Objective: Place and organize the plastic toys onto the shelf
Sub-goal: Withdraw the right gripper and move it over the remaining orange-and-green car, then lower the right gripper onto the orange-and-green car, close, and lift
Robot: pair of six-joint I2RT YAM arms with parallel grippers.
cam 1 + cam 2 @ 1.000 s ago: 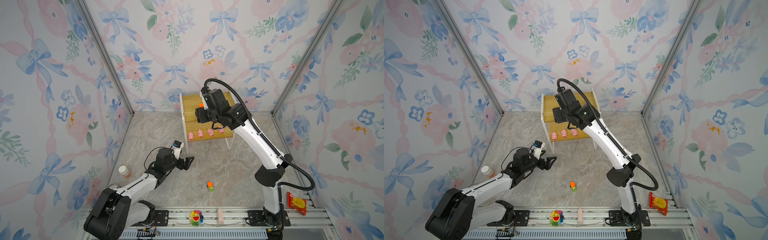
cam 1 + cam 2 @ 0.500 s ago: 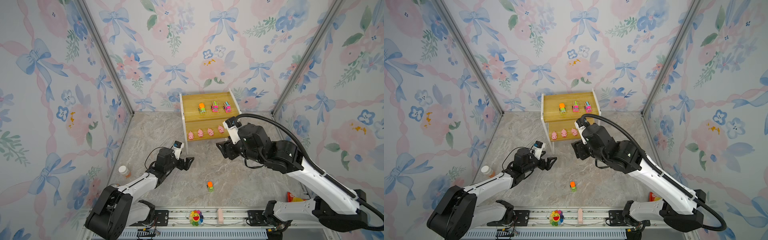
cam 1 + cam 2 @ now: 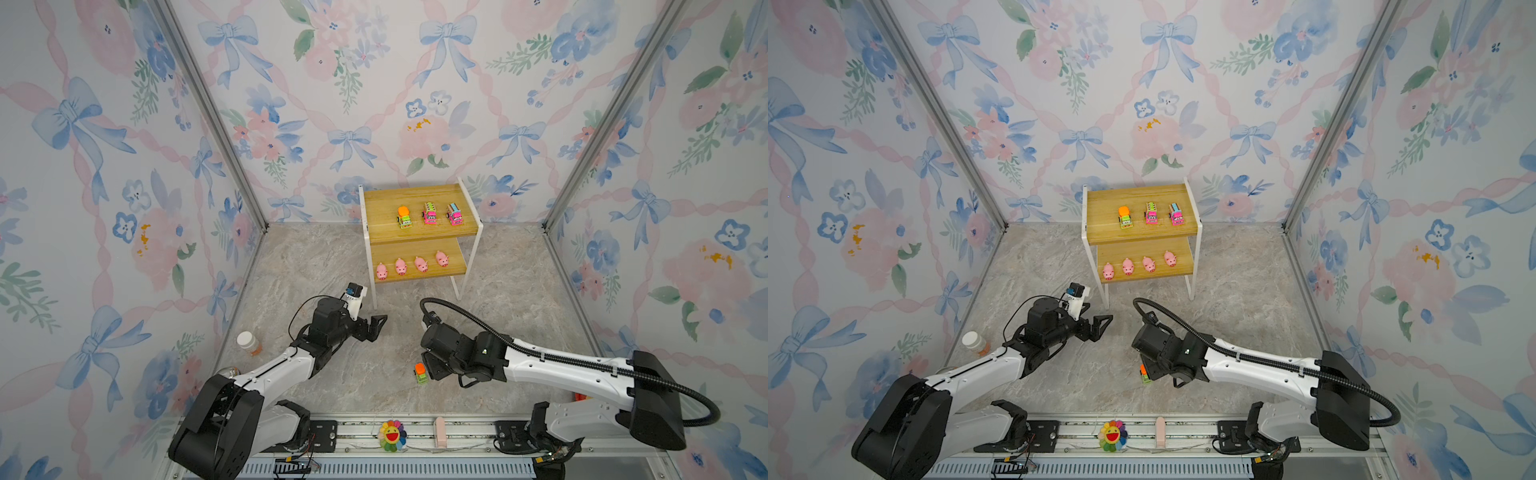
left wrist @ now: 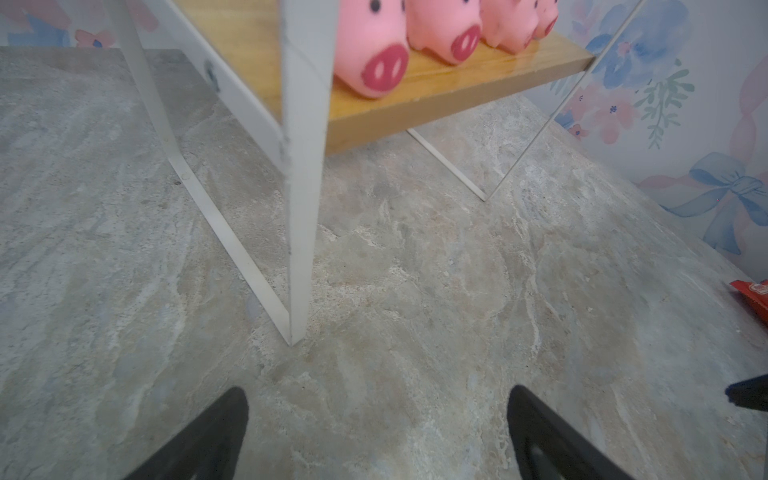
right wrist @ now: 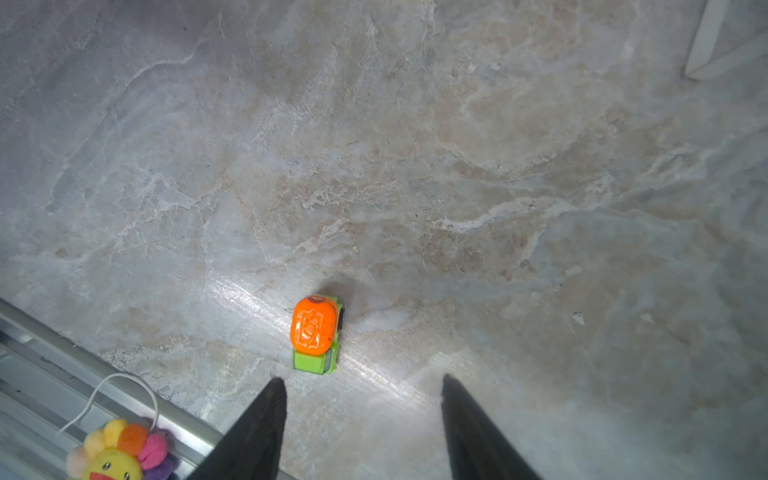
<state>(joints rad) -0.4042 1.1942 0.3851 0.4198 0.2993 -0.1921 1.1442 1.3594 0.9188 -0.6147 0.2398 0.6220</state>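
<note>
The shelf point(image 3: 382, 203) stands at the back, seen in both top views. Its top board carries an orange-topped green truck point(image 3: 404, 217) and two pink trucks point(image 3: 429, 213) point(image 3: 454, 214). Several pink pigs point(image 3: 401, 266) line the lower board point(image 4: 436, 99). Another orange-topped green truck point(image 3: 420, 372) point(image 5: 314, 332) sits on the floor near the front. My right gripper point(image 5: 361, 380) hovers low beside it, open and empty, the truck just beyond one fingertip. My left gripper point(image 3: 376, 326) point(image 4: 376, 395) is open and empty over the floor, short of the shelf's front left leg point(image 4: 301, 249).
A white-capped orange bottle point(image 3: 248, 343) stands by the left wall. A rainbow flower plush point(image 3: 391, 435) point(image 5: 120, 451) and a small pink piece point(image 3: 439, 427) sit on the front metal rail. A red packet point(image 4: 752, 297) lies at the right.
My right arm has swung away from the shelf's top board, come down and forward, and now sits low beside the truck on the floor. The left arm has stayed put.
</note>
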